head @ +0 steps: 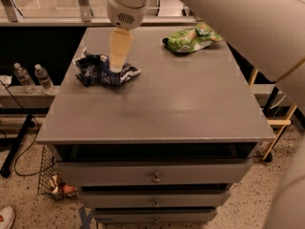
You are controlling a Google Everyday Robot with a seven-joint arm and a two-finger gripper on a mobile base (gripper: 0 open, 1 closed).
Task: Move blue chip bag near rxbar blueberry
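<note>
The blue chip bag point(97, 69) lies crumpled on the left back part of the grey table top point(157, 104), dark navy with white lettering. My gripper point(116, 67) slants down from the white wrist and reaches into the right half of the bag, touching it. The rxbar blueberry does not show as a separate thing. It may be hidden in or behind the dark heap of the bag.
A bright green bag point(191, 38) lies at the back right of the table. My large white arm point(248, 18) fills the upper right. Drawers point(153, 177) are below the top. Two water bottles point(34, 78) stand on a low shelf at the left.
</note>
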